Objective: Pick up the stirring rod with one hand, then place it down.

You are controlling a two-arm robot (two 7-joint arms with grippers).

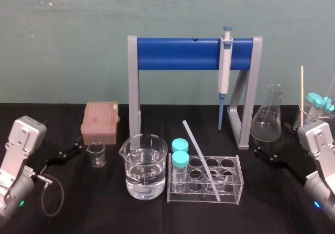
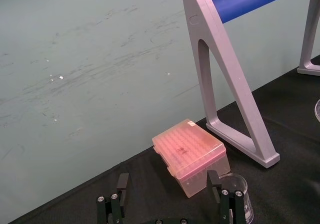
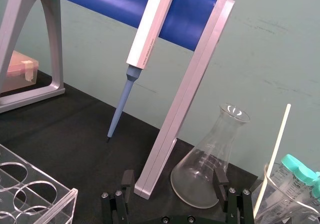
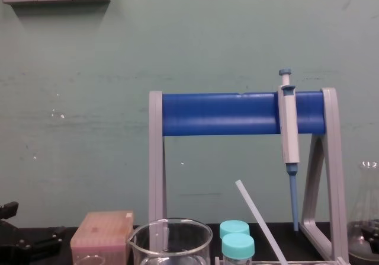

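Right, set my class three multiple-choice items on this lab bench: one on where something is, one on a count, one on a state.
1. Where is the thin white translucent stirring rod?
A. Leaning tilted in the clear plastic tube rack
B. Held in a gripper
C. Lying flat on the cloth

2. How many teal-capped tubes stand in that rack?
A. One
B. Two
C. Four

3. The black left gripper near the pink tip box and the black right gripper near the glass conical flask are:
A. Shut on the rod
B. Shut, empty
C. Open, empty

Answers:
1 A, its lower part runs into the rack.
2 B, two caps show at the rack's left end.
3 C, the fingers stand apart around nothing.
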